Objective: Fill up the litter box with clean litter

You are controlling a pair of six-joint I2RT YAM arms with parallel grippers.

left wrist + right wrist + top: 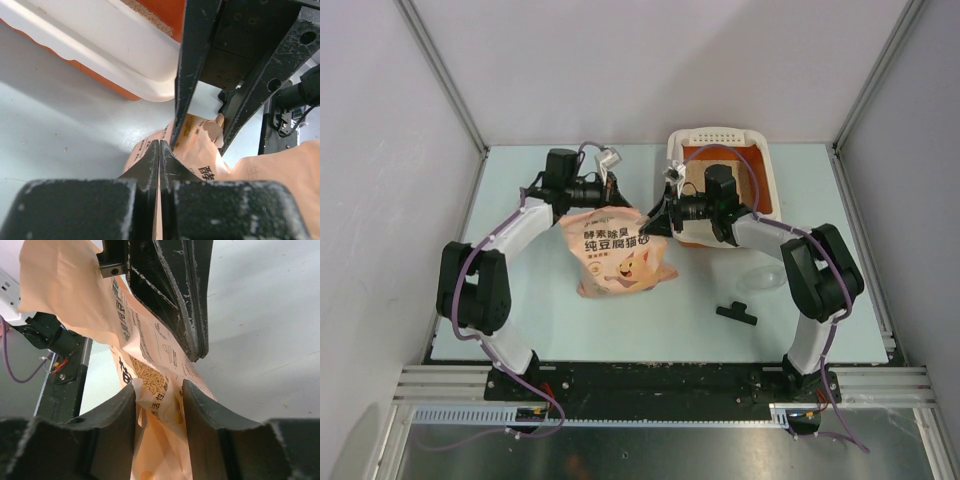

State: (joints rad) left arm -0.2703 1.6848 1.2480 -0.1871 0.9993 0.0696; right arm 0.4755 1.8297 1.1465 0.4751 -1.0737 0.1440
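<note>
Litter bag (pixel 620 255) lies mid-table, its top edge lifted. Left gripper (pixel 159 150) is shut but empty beside that edge. Right gripper (pixel 159 387) is narrowed onto a bunched fold beside it. Both arms fold inward, elbows out. Count: one bag, one box (pixel 720 136) just right of it, one clip (pixel 736 313).

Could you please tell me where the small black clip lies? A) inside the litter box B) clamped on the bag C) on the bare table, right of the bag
C: the black clip lies on the table, right of the bag and nearer than the litter box, touching neither.
</note>
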